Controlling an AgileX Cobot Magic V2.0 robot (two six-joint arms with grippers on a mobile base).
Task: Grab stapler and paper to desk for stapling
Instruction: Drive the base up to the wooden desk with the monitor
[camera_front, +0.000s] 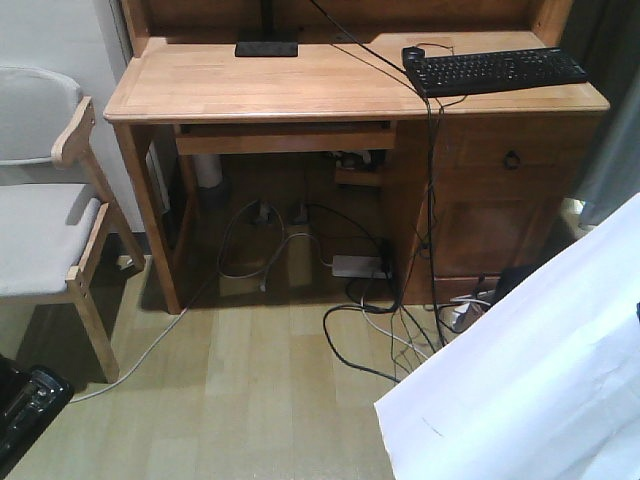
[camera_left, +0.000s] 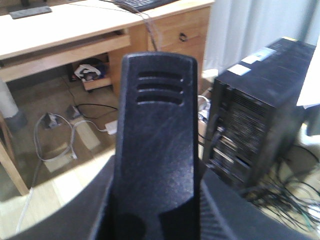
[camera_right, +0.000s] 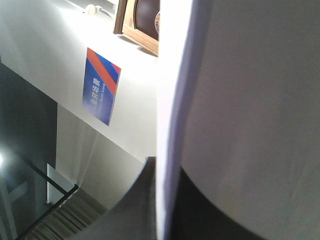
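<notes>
My left gripper (camera_left: 157, 212) is shut on a black stapler (camera_left: 157, 130), which stands up between the two grey fingers and fills the middle of the left wrist view. My right gripper (camera_right: 167, 205) is shut on the edge of a white sheet of paper (camera_right: 250, 100). In the front view the paper (camera_front: 530, 370) covers the lower right corner. The wooden desk (camera_front: 330, 85) stands ahead and also shows at the top left of the left wrist view (camera_left: 65, 25). Both grippers are well short of the desk.
On the desk are a black keyboard (camera_front: 495, 70), a mouse (camera_front: 413, 52) and the black foot of a monitor stand. A chair (camera_front: 45, 210) stands left of the desk. Cables (camera_front: 370, 300) lie beneath it. A black computer tower (camera_left: 255, 130) stands to the right.
</notes>
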